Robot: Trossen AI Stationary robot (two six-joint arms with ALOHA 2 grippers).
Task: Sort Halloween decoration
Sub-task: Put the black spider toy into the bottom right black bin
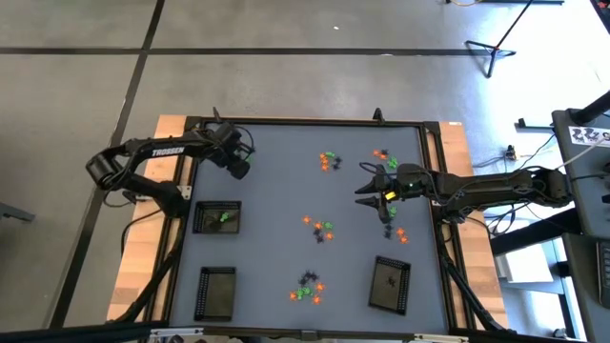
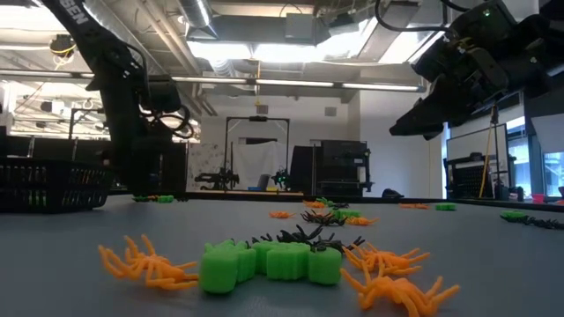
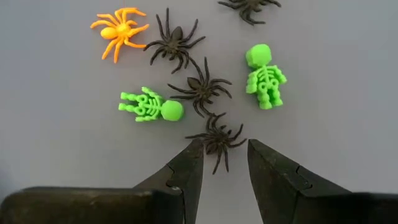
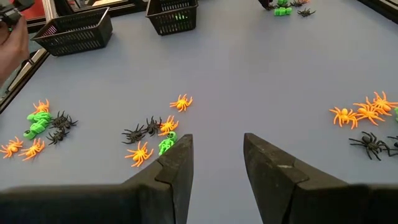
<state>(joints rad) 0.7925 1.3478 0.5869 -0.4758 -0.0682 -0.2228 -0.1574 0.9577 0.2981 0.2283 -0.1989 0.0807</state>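
Observation:
The Halloween decoration lies in small clusters of orange spiders, black spiders and green skeletons, such as those at mid table point(image 1: 319, 229) and near the front edge point(image 2: 282, 260). My left gripper point(image 3: 225, 152) is at the table's far left point(image 1: 235, 164), pointing steeply down and open. A black spider point(image 3: 217, 138) lies just ahead of its fingertips, with its near legs reaching between them. Two green skeletons point(image 3: 266, 78), point(image 3: 149, 106), an orange spider point(image 3: 119, 30) and more black spiders point(image 3: 200, 90) lie around it. My right gripper point(image 4: 216, 146) hovers open at the right point(image 1: 370, 188), holding nothing.
Three black mesh trays stand on the table: one at the left with green pieces inside point(image 1: 217, 217), one at the near left point(image 1: 215, 291), one at the near right point(image 1: 389, 284). A person's hand point(image 4: 11, 37) shows beyond the table's edge.

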